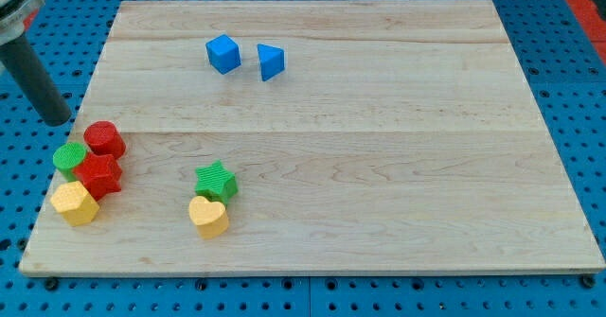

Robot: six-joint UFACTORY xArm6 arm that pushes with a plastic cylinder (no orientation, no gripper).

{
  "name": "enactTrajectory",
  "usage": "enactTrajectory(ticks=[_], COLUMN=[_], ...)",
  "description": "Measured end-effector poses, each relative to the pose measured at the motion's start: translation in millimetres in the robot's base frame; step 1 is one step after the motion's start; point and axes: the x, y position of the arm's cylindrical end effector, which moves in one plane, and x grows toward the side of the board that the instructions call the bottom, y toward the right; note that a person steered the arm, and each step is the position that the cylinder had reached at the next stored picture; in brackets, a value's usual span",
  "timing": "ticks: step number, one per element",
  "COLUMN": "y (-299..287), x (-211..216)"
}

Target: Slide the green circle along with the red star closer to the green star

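The green circle (69,157) sits near the board's left edge, touching the red star (98,176) just to its lower right. The green star (216,181) lies further right, near the view's bottom, with a clear gap between it and the red star. My rod comes in from the view's top left; its tip (59,118) rests just off the board's left edge, above and slightly left of the green circle, apart from it.
A red circle (104,139) touches the green circle's upper right. A yellow hexagon-like block (75,203) sits below the red star. A yellow heart (208,217) touches the green star from below. A blue cube (223,54) and blue triangle (270,61) lie at the top.
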Motion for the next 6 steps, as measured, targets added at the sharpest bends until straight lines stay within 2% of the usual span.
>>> enactTrajectory(ticks=[2,4,5,6], y=[0.0,13.3,35.0,29.6], x=[82.4,51.5,51.5,51.5])
